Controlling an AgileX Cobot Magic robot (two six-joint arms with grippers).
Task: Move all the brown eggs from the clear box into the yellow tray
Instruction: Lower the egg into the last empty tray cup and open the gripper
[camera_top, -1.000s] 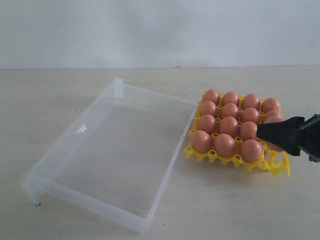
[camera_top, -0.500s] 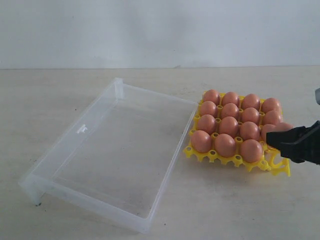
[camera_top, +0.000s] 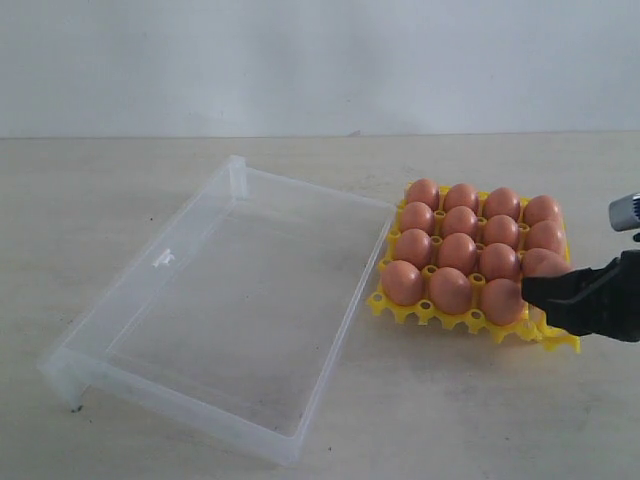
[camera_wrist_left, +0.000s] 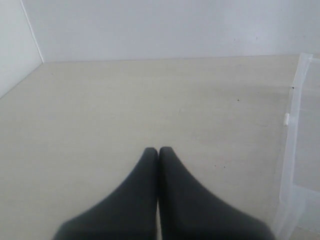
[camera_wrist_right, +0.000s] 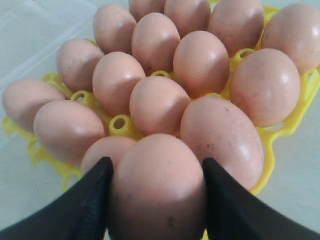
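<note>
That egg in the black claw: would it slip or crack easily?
The brown egg looks smooth and rounded, so it could slip between the narrow fingers of the right claw. Its shell probably cracks under a hard squeeze. On the bare table it would likely roll; the yellow tray has cups that should steady it.

The gap of the right pincer (camera_wrist_right: 157, 162) is taken up whole by one brown egg (camera_wrist_right: 157, 195), which touches both fingers (camera_wrist_right: 97, 200). Straight ahead of it the other brown eggs (camera_top: 457, 252) stand packed side by side in the yellow tray (camera_top: 420, 312), so the only way across is above them. Beyond the tray lies the clear box (camera_top: 180, 405), whose low walls leave its floor reachable from above. The left pincer (camera_wrist_left: 158, 150), jaws pressed together, has bare table (camera_wrist_left: 125, 100) ahead and the box wall off to one side.
</note>
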